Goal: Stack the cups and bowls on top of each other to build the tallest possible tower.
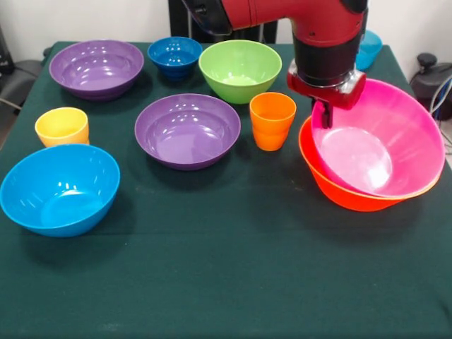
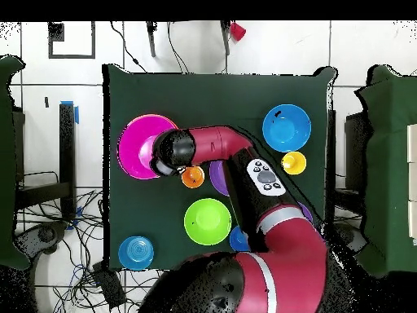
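Observation:
My gripper (image 1: 323, 114) is shut on the far-left rim of the large pink bowl (image 1: 395, 134), which sits tilted inside the large orange bowl (image 1: 339, 191) at the right. Together they make the low tower. An orange cup (image 1: 272, 120) stands just left of it. A purple bowl (image 1: 187, 131) is in the middle, and a second purple bowl (image 1: 95, 67) is at the far left. A small dark blue bowl (image 1: 175, 55) and a green bowl (image 1: 240, 69) stand at the back. A yellow cup (image 1: 62, 127) and a light blue bowl (image 1: 60, 187) are at the left. In the overhead view the arm covers the gripper (image 2: 163, 159) at the pink bowl (image 2: 138, 147).
A teal bowl (image 1: 370, 48) stands at the far right corner behind the arm; it also shows in the overhead view (image 2: 136, 253). The dark green tablecloth (image 1: 226, 282) covers the table. Chairs and cables lie around the table.

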Robot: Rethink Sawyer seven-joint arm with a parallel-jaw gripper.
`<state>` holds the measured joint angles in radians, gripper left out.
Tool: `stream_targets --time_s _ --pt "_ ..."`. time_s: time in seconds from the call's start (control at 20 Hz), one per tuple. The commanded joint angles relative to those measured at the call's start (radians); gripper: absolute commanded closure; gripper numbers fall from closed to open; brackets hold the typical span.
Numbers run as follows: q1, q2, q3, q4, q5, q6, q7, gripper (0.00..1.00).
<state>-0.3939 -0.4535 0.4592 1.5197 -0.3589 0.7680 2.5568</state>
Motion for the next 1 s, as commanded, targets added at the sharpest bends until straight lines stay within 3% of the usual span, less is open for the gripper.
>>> stream_targets --time_s 0.05,0.2,0.4,1.0 --pt "0.034 0.068 -0.01 -0.099 -0.098 -0.047 -0.142 1.0" --pt "0.027 0.103 0.001 -0.13 -0.135 -0.094 -0.176 1.0" --pt "0.012 0.146 0.017 -0.173 -0.141 -0.088 -0.204 1.0" --pt "0.046 0.187 -0.013 -0.215 -0.19 -0.126 -0.206 1.0"
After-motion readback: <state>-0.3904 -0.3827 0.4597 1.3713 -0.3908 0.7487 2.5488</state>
